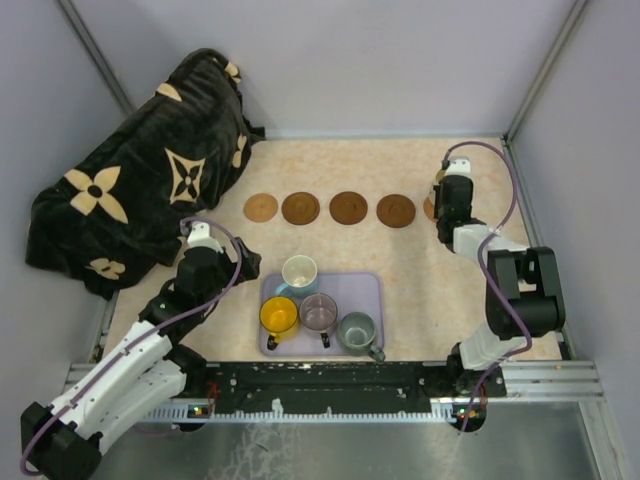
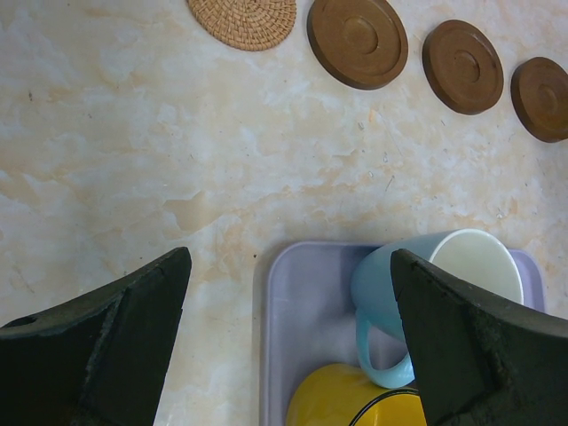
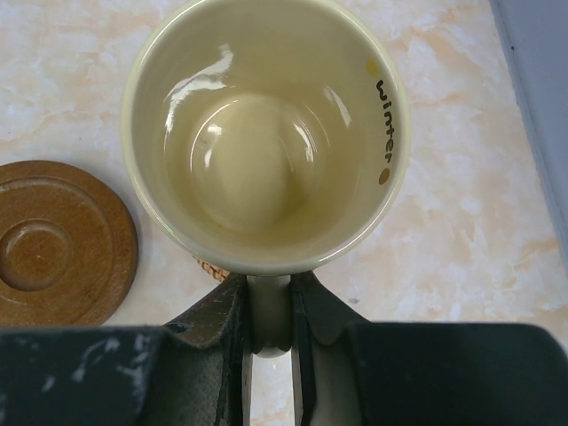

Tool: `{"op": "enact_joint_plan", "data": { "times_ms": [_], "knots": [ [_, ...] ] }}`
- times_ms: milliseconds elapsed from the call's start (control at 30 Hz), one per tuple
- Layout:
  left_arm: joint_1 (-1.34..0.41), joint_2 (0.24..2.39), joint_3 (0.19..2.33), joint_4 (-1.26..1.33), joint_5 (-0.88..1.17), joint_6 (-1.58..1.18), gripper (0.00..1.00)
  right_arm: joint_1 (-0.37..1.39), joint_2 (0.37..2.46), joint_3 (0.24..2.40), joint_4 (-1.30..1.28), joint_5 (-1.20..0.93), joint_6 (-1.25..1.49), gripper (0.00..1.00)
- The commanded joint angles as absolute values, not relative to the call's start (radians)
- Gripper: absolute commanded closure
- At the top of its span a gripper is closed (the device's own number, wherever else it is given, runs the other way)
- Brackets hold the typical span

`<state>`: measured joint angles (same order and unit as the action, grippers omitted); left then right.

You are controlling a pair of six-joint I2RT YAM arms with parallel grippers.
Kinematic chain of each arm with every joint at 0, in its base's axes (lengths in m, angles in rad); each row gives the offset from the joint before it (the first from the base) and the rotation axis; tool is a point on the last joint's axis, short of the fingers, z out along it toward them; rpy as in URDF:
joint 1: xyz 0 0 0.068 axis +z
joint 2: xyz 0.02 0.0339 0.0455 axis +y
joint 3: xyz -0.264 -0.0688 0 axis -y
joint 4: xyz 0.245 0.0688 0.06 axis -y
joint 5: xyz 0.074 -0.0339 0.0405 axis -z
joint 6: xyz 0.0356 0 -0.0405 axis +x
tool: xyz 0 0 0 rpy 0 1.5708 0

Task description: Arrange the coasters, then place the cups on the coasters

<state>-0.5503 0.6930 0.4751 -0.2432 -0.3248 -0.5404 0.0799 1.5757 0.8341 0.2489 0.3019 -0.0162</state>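
Observation:
My right gripper (image 3: 269, 302) is shut on the handle of the cream cup (image 3: 266, 133), which is upright over a woven tan coaster (image 3: 209, 266) at the row's right end. Only a sliver of that coaster shows. Whether the cup rests on it I cannot tell. A dark coaster (image 3: 53, 244) lies just to the left. The row holds three dark coasters (image 1: 300, 208) (image 1: 348, 208) (image 1: 396, 210) and another woven coaster (image 1: 261, 208). My left gripper (image 2: 291, 262) hangs open and empty over the lavender tray's (image 2: 293, 337) far left corner, near the light blue cup (image 2: 382, 284) and yellow cup (image 2: 355, 399).
The tray (image 1: 372, 290) also carries a mauve cup (image 1: 319, 311) and a grey-green cup (image 1: 357, 332). A black blanket with tan flowers (image 1: 140, 190) is heaped at the back left. Walls enclose the table on three sides.

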Motion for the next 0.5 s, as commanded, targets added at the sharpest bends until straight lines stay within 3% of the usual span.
{"op": "enact_joint_plan", "data": {
  "times_ms": [0, 467],
  "knots": [
    [-0.555, 0.689, 0.471, -0.220, -0.327, -0.525, 0.00, 0.074, 1.566, 0.885, 0.406, 0.323, -0.038, 1.00],
    [-0.555, 0.703, 0.466, -0.217, -0.325, -0.528, 0.00, 0.061, 1.578, 0.856, 0.416, 0.328, -0.025, 1.00]
  ]
}}
